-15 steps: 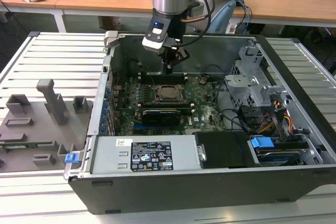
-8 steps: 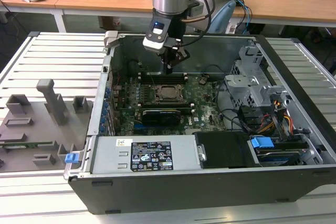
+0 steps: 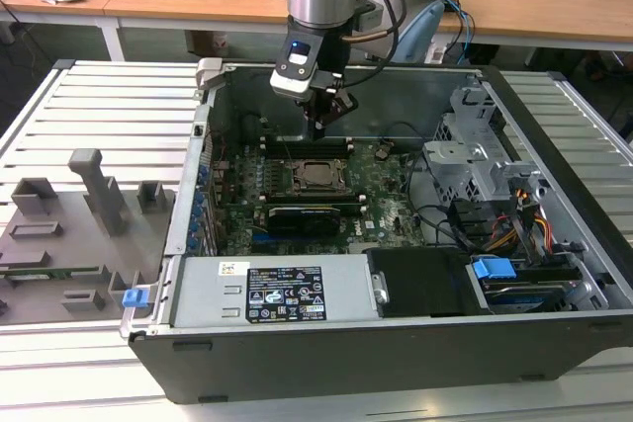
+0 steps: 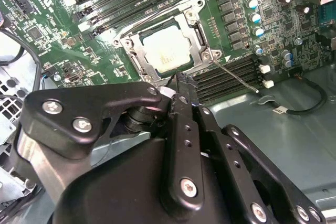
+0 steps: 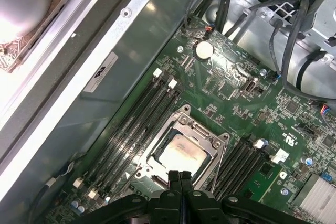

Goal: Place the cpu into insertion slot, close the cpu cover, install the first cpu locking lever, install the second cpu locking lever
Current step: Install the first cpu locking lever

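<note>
rig: one arm reaches down into the open computer case [image 3: 396, 338]. in the exterior view its gripper [image 3: 318, 128] hangs just above the motherboard [image 3: 386, 200].
gripper state: in the first wrist view the two fingertips [image 5: 175, 182] are pressed together with no gap. we see nothing between them, so we read it as closed on nothing.
cpu [image 4: 167, 48]: it lies flat in its socket, pale metal face up, in both wrist views.
cpu cover [image 4: 198, 38]: the silver frame lies down around the chip, whose face shows through the window.
locking lever [image 4: 233, 74]: in the second wrist view a thin rod runs from a socket corner out across the memory slots. we cannot tell whether it is hooked down.
gripper position: the tip sits just beside the socket's edge, close to the cover's corner. we cannot tell whether it touches.
risk, slipping: we judge the closed tip too narrow to push a thin springy rod safely. the rod could roll off and snap back up.
risk, scraping: if the tip slides sideways it could land on the chip face or on the small parts crowded round the socket.
risk, cover: if the rod misses its hook, the cover may lift and leave the chip loose.
risk, pressure: pushing down off-centre could tilt the frame against the chip's rim.
</note>
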Motion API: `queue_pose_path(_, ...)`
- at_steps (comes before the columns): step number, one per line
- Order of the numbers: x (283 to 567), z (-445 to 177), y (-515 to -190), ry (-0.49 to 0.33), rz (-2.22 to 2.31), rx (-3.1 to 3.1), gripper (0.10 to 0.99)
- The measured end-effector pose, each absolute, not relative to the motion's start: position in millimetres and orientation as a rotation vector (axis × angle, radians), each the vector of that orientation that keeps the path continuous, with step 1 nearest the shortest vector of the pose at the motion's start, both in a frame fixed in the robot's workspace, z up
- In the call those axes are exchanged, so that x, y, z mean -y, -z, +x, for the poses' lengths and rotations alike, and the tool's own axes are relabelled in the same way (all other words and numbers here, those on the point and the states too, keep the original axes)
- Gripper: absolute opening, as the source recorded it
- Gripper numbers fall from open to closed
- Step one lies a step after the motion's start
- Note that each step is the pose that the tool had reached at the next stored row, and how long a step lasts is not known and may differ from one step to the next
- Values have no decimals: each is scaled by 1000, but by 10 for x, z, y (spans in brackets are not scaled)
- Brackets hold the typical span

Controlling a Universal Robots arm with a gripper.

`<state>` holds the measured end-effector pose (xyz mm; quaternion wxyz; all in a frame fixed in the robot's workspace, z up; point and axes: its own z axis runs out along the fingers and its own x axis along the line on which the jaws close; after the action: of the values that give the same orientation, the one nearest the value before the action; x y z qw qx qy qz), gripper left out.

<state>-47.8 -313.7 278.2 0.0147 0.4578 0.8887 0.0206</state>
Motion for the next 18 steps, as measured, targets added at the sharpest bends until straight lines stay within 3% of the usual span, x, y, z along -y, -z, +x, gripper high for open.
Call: queue_pose_path(18,3137,-478,-2782,-65,1377,-2791,106)
